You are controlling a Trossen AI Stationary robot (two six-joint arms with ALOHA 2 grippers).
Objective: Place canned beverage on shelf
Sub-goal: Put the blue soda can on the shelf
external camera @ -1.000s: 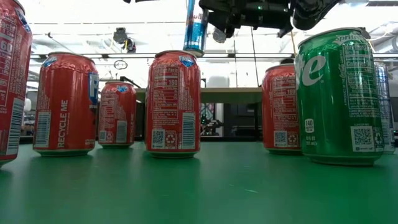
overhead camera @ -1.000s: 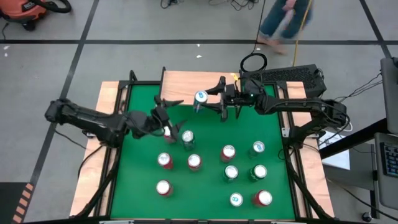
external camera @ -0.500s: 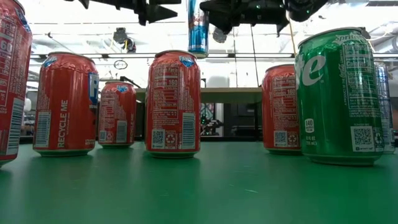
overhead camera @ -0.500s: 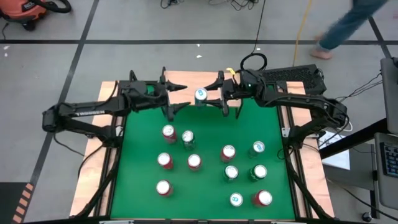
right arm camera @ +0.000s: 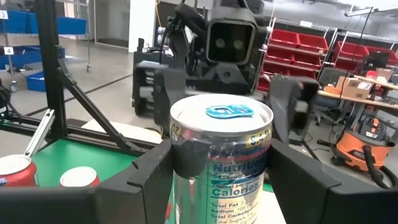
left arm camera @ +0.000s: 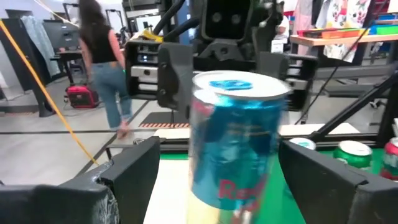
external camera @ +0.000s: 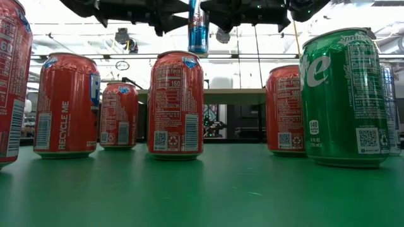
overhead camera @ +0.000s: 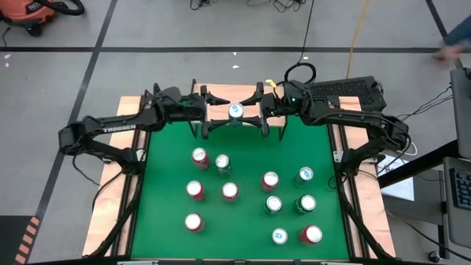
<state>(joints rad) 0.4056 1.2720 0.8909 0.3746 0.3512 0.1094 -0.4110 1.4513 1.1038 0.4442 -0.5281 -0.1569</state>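
A slim blue and silver beverage can [overhead camera: 235, 111] hangs upright over the table's far middle, and my right gripper [overhead camera: 252, 111] is shut on it. The low view shows the can [external camera: 198, 28] high above the green table top [overhead camera: 243, 158]. My left gripper [overhead camera: 218, 112] faces it from the table's left and is open. Its two fingers stand on either side of the can [left arm camera: 239, 134] with a gap on each side. The shelf's light wooden top [overhead camera: 221, 90] lies at the table's far edge, just beyond both grippers. My right gripper pinches the can's side wall just below the top rim [right arm camera: 186, 155] between its two fingers, one on each side. The fingers come in level from the table's right. The can stands upright in the hold, lifted clear of the table.
Several red and green cans stand on the green table nearer than the grippers, among them a red one [overhead camera: 199, 155] and a green one [overhead camera: 305, 174]. Up close in the low view are a red can [external camera: 175, 104] and a green one [external camera: 344, 98]. A person walks in the room beyond [left arm camera: 102, 68].
My left gripper has swung from above the cans at the table's middle left toward the far edge, turning level toward the held can. Its open fingers now flank that can. My right gripper has stayed about where it was, shut on the can.
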